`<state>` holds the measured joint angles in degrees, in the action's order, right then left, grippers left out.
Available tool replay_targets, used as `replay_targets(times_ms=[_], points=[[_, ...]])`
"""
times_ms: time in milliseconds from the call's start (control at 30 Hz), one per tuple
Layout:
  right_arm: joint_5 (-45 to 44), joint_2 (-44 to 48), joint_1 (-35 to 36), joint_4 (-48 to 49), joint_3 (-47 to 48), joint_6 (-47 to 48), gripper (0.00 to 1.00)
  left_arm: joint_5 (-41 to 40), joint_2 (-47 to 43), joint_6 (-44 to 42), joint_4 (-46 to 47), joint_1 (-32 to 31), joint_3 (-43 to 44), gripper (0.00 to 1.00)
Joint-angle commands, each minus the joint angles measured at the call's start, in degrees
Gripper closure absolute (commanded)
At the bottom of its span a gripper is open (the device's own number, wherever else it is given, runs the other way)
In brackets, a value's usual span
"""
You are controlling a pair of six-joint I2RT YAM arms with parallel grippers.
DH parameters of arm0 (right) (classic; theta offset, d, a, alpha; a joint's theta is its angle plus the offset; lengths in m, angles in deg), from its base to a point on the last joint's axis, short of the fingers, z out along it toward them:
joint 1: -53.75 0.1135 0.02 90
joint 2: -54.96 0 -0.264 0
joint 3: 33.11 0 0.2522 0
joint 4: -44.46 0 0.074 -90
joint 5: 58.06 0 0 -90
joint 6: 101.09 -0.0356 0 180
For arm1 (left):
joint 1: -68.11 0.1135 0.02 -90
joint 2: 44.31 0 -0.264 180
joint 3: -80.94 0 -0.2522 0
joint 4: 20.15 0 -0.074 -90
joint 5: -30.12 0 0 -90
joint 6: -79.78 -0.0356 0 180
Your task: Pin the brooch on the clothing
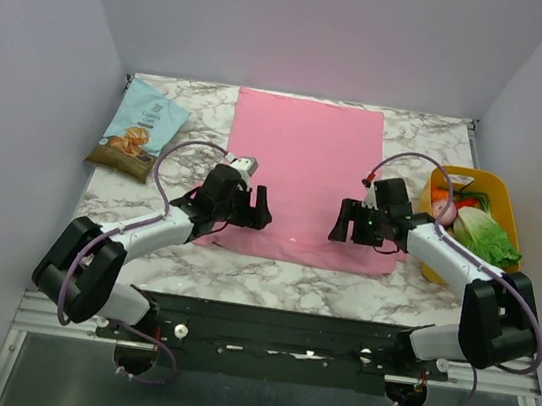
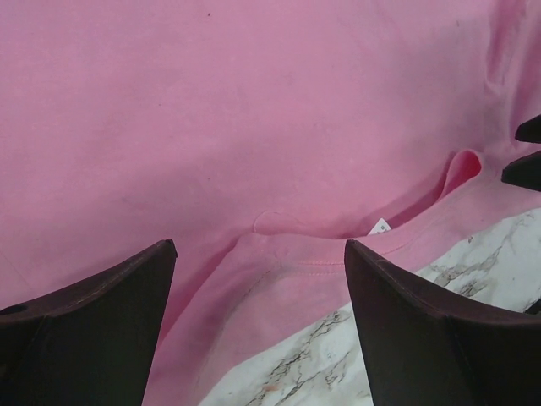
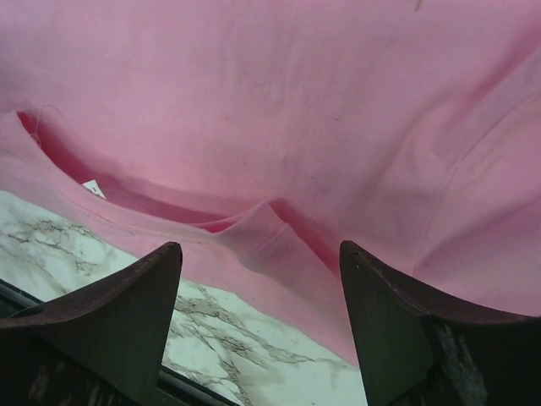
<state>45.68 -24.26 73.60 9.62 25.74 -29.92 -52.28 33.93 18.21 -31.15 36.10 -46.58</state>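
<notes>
Your pink T-shirt [image 1: 303, 167] lies flat on the marble table [image 1: 241, 275], its neckline [image 2: 304, 264] toward the arms, with pale walls [image 1: 316, 28] on three sides. Over its near edge the left gripper [image 1: 258, 208] and the right gripper [image 1: 342, 221] are spread wide, gripping nothing. You cannot make out the brooch. A snack bag [image 1: 140, 129] lies to the left and a yellow tub [image 1: 503, 187] to the right.

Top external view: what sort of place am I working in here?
Probably an enclosed robot test cell: plain white walls box in a marble-patterned table, with staged props, a snack bag and a yellow bin of vegetables, flanking the pink T-shirt.
</notes>
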Motion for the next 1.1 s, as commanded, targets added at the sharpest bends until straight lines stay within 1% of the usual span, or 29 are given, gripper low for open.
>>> replay_targets(times_ms=[0,67,100,167,200,267,300,333,367,433,467,533,567,633,667,800,867,967,1067], points=[[2.52,-3.12,0.62,1.66,0.36,1.69,0.18,2.6,1.3,0.14,3.04,-0.42,-1.1,0.16],[4.01,-3.83,0.88,1.74,0.18,1.95,0.21,3.04,1.48,0.49,3.65,-0.42,-1.71,0.23],[4.54,-4.36,0.97,1.83,-0.08,2.13,0.23,3.13,1.48,0.67,3.74,-0.42,-2.07,0.29],[6.55,-4.89,1.06,1.83,-0.25,2.04,0.27,3.48,1.3,0.84,4.35,-0.42,-2.51,0.36],[7.44,-5.15,0.97,2.01,-0.34,2.04,0.31,3.57,1.22,0.76,4.53,-0.42,-2.86,0.43],[9.28,-5.59,1.15,2.27,-0.78,1.87,0.39,3.83,1.04,0.75,4.53,-0.42,-2.95,0.48],[9.73,-5.68,1.15,2.53,-0.87,1.87,0.39,4.0,0.87,0.84,4.44,-0.42,-3.21,0.51],[9.99,-5.77,1.15,2.62,-1.04,2.04,0.4,4.18,0.78,0.76,4.44,-0.42,-3.3,0.53],[10.69,-5.6,1.24,2.71,-1.13,2.04,0.46,4.27,0.6,0.75,4.44,-0.42,-3.47,0.54],[11.31,-5.33,1.32,2.89,-1.4,2.3,0.48,4.8,-0.1,0.84,4.62,-0.42,-4.18,0.56],[12.01,-5.33,1.32,2.8,-1.66,2.48,0.55,4.88,-0.1,0.93,4.53,-0.42,-4.44,0.56],[12.71,-5.42,1.32,2.8,-1.92,2.74,0.6,5.06,-0.63,1.11,4.62,-0.42,-5.32,0.57],[13.68,-5.51,1.32,2.8,-2.27,2.75,0.68,5.15,-0.8,1.54,4.62,-0.42,-5.58,0.58],[14.38,-5.42,1.32,2.8,-2.71,2.75,0.77,5.93,-1.59,1.89,5.14,-0.42,-6.72,0.6],[15.0,-5.24,1.32,2.8,-2.98,2.75,0.84,6.2,-1.94,2.07,5.41,-0.42,-7.16,0.61],[15.36,-2.35,1.41,1.14,-4.56,2.66,0.89,7.43,-4.84,3.3,5.67,-0.51,-9.44,0.68],[14.22,-0.06,1.41,-0.09,-4.74,2.48,0.91,7.35,-7.3,3.48,4.54,-0.68,-10.06,0.69],[11.85,2.14,1.41,-3.78,-4.56,0.47,0.92,6.47,-11.78,4.0,1.46,-1.12,-11.03,0.71],[12.28,3.45,1.67,-5.98,-5.17,-1.21,0.92,6.12,-16.26,4.62,-1.26,-1.47,-12.09,0.73]])
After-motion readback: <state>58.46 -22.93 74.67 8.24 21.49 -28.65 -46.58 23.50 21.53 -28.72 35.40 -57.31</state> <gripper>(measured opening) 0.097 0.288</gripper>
